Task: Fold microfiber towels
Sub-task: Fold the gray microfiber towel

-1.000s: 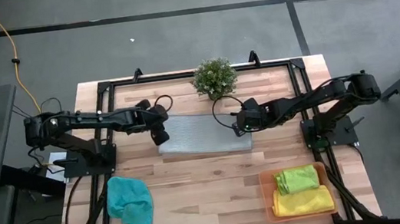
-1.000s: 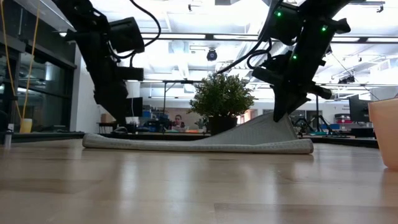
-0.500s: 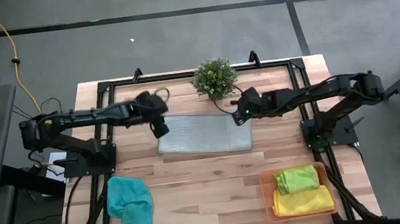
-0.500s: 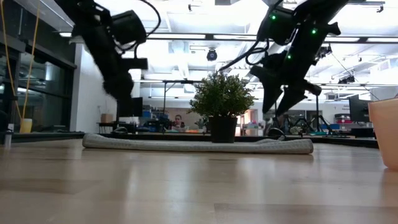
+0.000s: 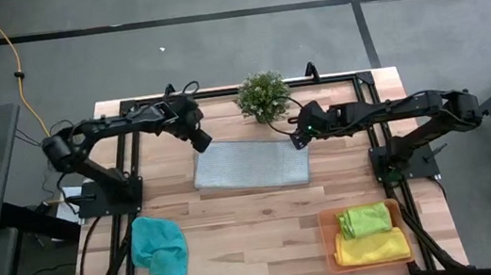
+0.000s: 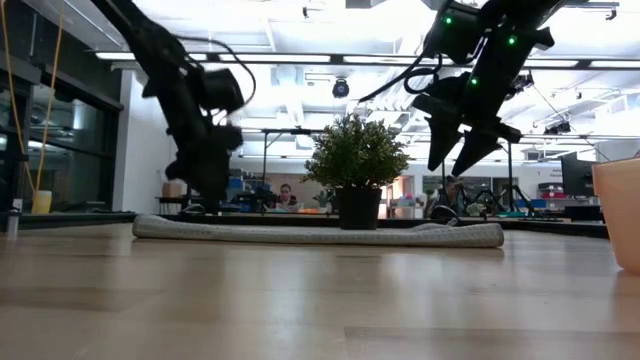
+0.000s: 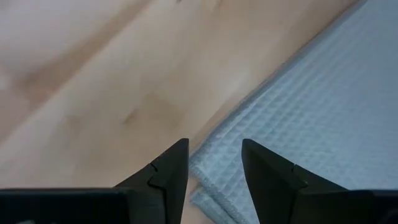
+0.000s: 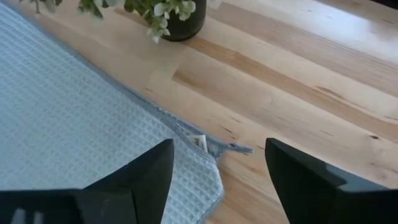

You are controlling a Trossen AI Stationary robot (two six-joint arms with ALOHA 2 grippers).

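Partly cut off: orange tray (image 6: 618,215); grey towel (image 5: 251,164) flat, unheld.

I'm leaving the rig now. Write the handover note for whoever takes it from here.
Left gripper: open, empty, over the grey towel's far left corner.
Right gripper: open, empty, above its far right corner.
Grey towel lies flat at mid-table, in front of the plant.
Done: green towel and yellow towel sit folded in the orange tray.
Left: finish the grey towel; teal towel lies crumpled at the near left.
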